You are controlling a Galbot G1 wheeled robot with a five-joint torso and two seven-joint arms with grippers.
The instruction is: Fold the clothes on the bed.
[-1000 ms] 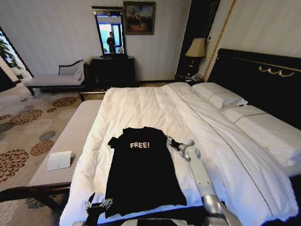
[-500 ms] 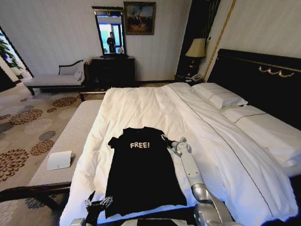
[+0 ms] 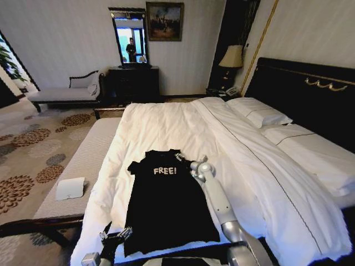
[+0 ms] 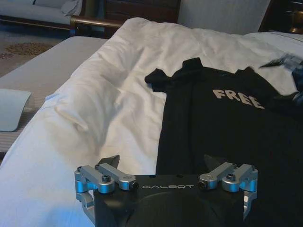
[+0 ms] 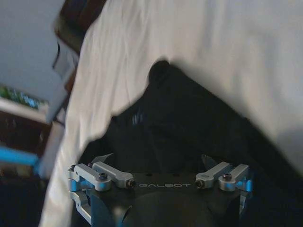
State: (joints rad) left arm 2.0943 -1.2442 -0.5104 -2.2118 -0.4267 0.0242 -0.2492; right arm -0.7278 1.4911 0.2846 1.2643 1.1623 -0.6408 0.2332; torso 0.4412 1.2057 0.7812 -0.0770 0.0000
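Left end effector (image 3: 115, 237) low at the near edge of the bed (image 3: 166, 124), by the T-shirt's bottom left corner; fingers spread apart, nothing between them. From its wrist view, the open fingers (image 4: 108, 163) hung above white duvet on one side and black hem on the other.

Black T-shirt (image 3: 169, 199) lay flat, face up on the white duvet, collar toward the far wall, hem toward the robot. White letters "FREE!" (image 3: 165, 170) on the chest. Left sleeve (image 3: 134, 167) spread out on the duvet.

Right end effector (image 3: 187, 160) at the shirt's right shoulder, arm stretched along the shirt's right edge. Its wrist view showed the fingers (image 5: 103, 161) parted, black fabric (image 5: 189, 127) directly below and between them; contact with the cloth could not be told.

Pillows (image 3: 266, 117) lay at the dark headboard (image 3: 310, 88), well apart from the shirt.
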